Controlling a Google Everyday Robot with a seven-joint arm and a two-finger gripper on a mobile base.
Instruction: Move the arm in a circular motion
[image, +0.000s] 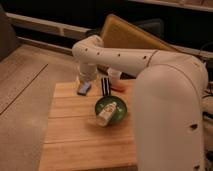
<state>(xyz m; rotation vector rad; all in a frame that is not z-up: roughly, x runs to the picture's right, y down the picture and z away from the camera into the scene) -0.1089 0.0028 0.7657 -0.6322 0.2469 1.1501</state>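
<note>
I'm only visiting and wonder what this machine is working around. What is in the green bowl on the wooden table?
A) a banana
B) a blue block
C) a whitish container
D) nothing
C: a whitish container lies tilted in the green bowl. The blue item lies outside it on the wooden table, just by the gripper, which hangs from the arm at the table's back left.
</note>
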